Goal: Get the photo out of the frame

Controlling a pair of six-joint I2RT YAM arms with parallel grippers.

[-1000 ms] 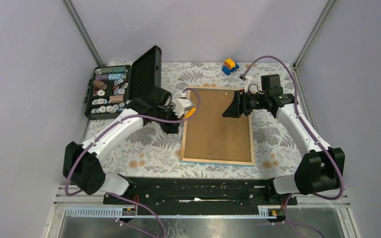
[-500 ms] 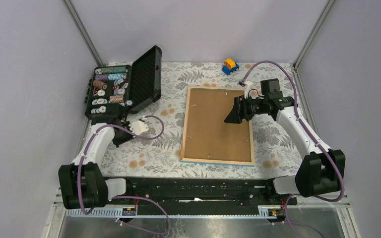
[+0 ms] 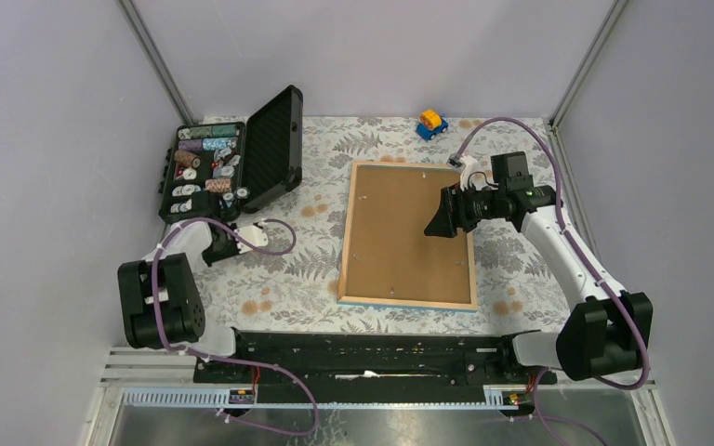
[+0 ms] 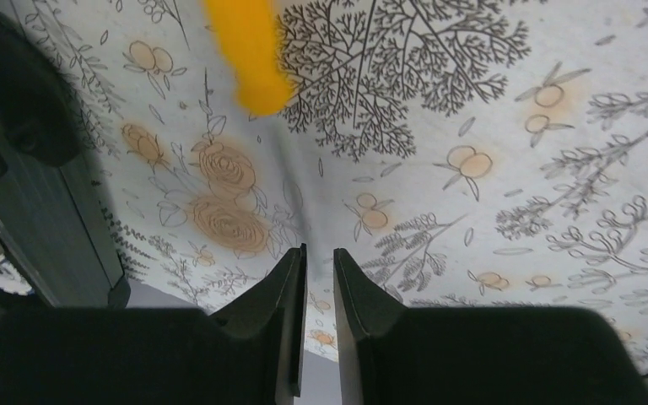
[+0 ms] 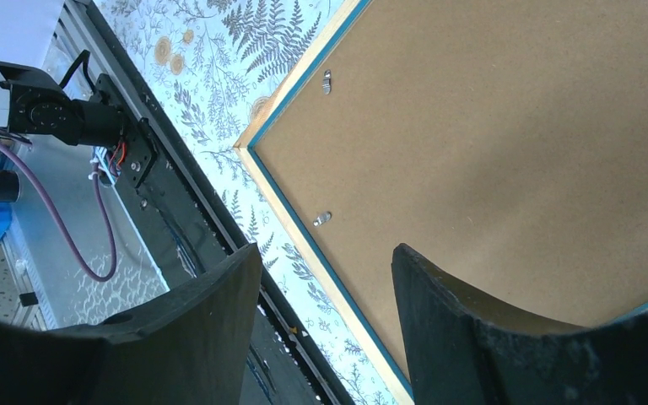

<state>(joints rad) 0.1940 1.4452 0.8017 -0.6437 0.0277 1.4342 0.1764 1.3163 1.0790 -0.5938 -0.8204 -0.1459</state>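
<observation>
Presently | frame (image 3: 407, 234) lies face-down mid-table, brown backing up, photo not visible | right gripper (image 5: 325, 278) hovers over its right half, jaws parted, empty | left gripper (image 4: 319, 283) near chip case (image 3: 232, 153), jaws narrowly parted, nothing between them.

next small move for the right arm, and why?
Probably lower the open right gripper onto a metal tab and turn it aside. The frame lies face down, its brown backing board in place with tabs over it, so the photo cannot come out yet.
</observation>
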